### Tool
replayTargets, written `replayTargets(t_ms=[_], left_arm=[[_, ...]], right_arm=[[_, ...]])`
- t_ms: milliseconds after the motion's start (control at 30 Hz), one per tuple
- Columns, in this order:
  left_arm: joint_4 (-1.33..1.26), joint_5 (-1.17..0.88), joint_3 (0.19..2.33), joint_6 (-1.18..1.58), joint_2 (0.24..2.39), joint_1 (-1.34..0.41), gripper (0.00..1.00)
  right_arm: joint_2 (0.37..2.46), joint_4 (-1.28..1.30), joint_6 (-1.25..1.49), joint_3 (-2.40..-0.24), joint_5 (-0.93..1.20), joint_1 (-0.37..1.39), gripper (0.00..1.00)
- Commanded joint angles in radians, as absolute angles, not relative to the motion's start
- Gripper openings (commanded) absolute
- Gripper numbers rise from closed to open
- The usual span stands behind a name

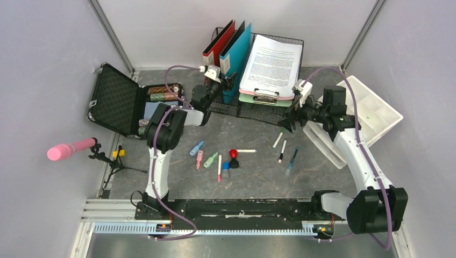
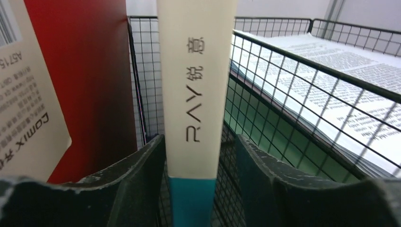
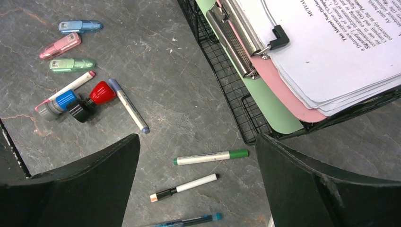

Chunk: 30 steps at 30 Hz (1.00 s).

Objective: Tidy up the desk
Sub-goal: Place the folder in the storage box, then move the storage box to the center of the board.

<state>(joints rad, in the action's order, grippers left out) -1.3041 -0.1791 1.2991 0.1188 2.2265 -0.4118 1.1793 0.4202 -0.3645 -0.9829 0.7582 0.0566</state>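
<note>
Left gripper straddles teal binder spine in wire rack, jaws apart, gap one side. Right gripper spread wide, empty. Desk beneath: hard, slick, fixed. Green marker likely light, rolls; pinch mid-barrel.

Left wrist view: binder spine between the fingers, wire rack behind.
The left gripper straddles an upright teal binder; its white spine label reads "RAY" plus two characters. The left finger sits at the spine's edge, contact not clear; the right finger stands off with a visible gap. A red binder is just left, with a paper label printed "comix". A black wire rack is behind. On the right, printed sheets lie in a wire tray.
</note>
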Motion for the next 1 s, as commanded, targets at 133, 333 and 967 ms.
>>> replayTargets(t_ms=[133,333,967], left_arm=[[-1.202,-0.195,1.189,0.027,1.955,-0.413,0.75],[-0.925,-0.227,1.084,0.018,1.730,-0.413,0.93],[0.249,-0.094,0.875,-0.094,0.905,-0.404,1.00]], right_arm=[[1.113,0.414,-0.361,-0.998,0.773,0.051,0.98],[1.047,0.441,-0.348,-1.026,0.688,0.052,0.98],[0.953,0.479,-0.309,-0.966,0.479,0.051,0.98]])
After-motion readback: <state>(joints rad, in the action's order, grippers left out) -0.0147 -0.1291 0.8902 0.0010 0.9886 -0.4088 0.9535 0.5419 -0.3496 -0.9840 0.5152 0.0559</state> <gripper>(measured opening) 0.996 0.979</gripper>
